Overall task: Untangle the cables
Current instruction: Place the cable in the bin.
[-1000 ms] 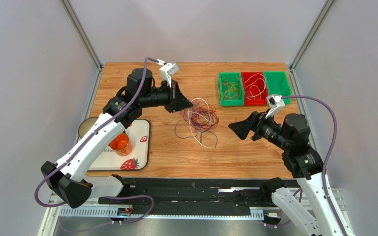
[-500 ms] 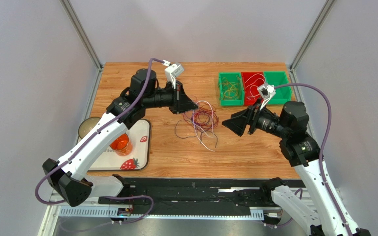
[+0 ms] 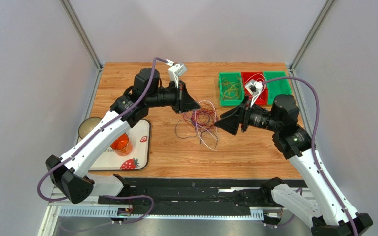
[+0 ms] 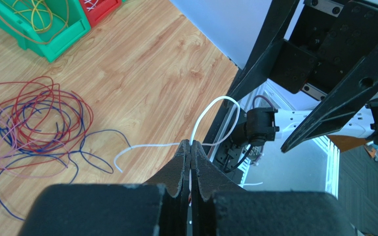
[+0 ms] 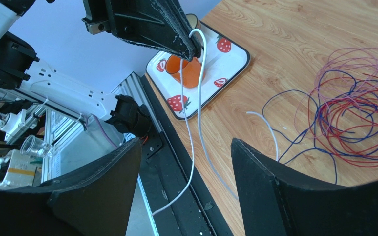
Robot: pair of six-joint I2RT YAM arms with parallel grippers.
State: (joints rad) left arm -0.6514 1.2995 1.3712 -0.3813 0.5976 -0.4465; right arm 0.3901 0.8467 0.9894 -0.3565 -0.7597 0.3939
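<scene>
The cables (image 3: 204, 118) lie as a loose tangle of red, purple and dark blue loops on the wooden table, also seen in the left wrist view (image 4: 33, 123) and the right wrist view (image 5: 358, 113). My left gripper (image 3: 197, 106) hangs just left of the tangle, shut on a white cable (image 4: 214, 102) that loops out past its tip (image 4: 190, 143). From that grip the white cable (image 5: 198, 98) hangs down in two strands. My right gripper (image 3: 217, 124) stands open just right of the tangle, jaws wide (image 5: 186, 142), with the hanging white strands in line between them and nothing gripped.
Three bins stand at the back right: a green one (image 3: 230, 89) with yellow cables, a red one (image 3: 255, 87) with white cables, and another green one (image 3: 278, 81). A strawberry-print tray (image 3: 139, 147) with an orange cup (image 3: 119, 143) sits front left, with a round bowl (image 3: 87, 129) beside it.
My right arm has swung left toward the tangle and the left gripper, its jaws narrowing a little. The left gripper has shifted slightly right, still holding the white cable.
</scene>
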